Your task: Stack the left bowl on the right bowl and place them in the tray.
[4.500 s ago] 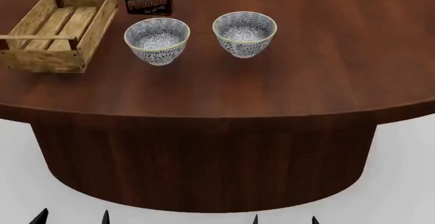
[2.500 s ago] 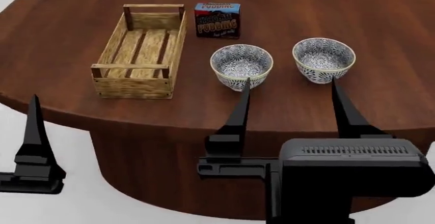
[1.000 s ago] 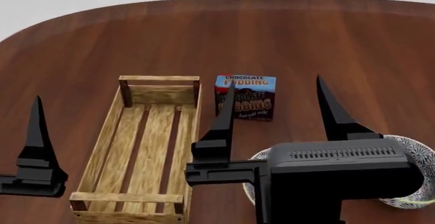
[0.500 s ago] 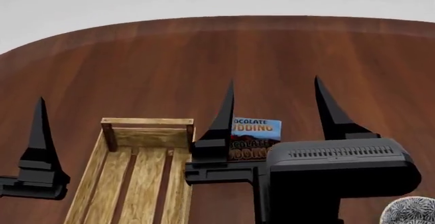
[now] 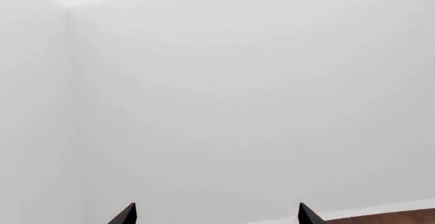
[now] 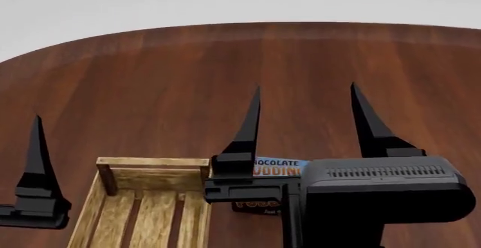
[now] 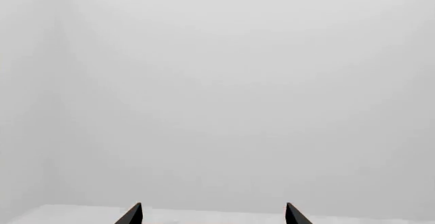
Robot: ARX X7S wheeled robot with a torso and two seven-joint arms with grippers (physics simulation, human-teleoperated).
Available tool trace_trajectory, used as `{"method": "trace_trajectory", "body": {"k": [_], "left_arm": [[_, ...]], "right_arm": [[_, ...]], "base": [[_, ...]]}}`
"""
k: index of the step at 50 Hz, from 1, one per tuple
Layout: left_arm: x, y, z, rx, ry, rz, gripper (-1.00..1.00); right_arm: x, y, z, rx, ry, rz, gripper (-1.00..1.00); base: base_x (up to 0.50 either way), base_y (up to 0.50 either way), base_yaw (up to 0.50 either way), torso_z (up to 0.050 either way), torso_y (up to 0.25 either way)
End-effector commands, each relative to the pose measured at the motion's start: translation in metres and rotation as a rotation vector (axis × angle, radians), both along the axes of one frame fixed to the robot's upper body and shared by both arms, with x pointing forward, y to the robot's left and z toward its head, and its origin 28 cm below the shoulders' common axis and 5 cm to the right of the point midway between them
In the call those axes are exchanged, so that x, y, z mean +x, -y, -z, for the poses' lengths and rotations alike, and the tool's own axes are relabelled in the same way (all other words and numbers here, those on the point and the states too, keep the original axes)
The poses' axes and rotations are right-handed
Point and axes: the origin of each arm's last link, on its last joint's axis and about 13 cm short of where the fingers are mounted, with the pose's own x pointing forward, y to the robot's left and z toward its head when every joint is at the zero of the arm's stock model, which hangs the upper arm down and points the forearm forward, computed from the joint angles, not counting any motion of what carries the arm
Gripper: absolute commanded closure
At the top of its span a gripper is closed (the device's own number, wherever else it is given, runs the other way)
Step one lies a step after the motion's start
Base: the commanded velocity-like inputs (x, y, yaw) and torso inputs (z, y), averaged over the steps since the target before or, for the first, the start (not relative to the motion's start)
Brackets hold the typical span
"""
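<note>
Desk [image 6: 150, 73] of dark reddish wood filled most of the head view, its curved far edge meeting a pale wall.

Farthest left, the left pincer [image 6: 34, 169] showed only one black pointed finger [image 6: 36, 146] standing upright at the view's edge; its partner was cut off there. In the left wrist view, two dark fingertips [image 5: 129, 215] rose well apart from the lower border, with nothing between them, so the left pincer stood released. That view showed mostly the blank wall, with a sliver of the desk's wood at one corner.

Just to the right of that finger, and lower in the head view, lay the tray [image 6: 112, 172], a light wooden crate with a slatted bottom. Only its far end and part of its slats were in view. It sat between the two pincers, its far right corner just beside the right pincer's left finger.

The right pincer [image 6: 304, 124] held its two black fingers upright and spread wide, with part of the blue pudding box between them and nothing gripped; it too was released. Its bulky black body covered the lower right of the head view. Behind that body, partly hidden, stood the blue pudding box [image 6: 274, 168], just right of the tray. The right wrist view showed two spread fingertips [image 7: 132, 215] against the empty wall.

Neither bowl appeared in any view.
</note>
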Motion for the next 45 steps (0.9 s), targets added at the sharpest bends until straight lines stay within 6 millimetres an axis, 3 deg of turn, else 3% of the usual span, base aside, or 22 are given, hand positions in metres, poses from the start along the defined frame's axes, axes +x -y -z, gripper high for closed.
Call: {"method": "trace_trajectory", "body": {"k": [1,45], "left_arm": [[-0.0018,-0.0003,0.0024,0.016,-0.016,0.001,-1.0],[-0.0014,-0.0009,0.002,0.058,-0.017,-0.007,-1.0]], "right_arm": [[-0.0014,0.0002,-0.001,0.013,-0.004,-0.003,-1.0],[0.0016,-0.0081,-0.0006,-0.102,-0.13,0.049,-1.0]], "base": [[0.0,0.0,0.0,0.0,-0.25],[0.0,0.0,0.0,0.0,-0.25]]}}
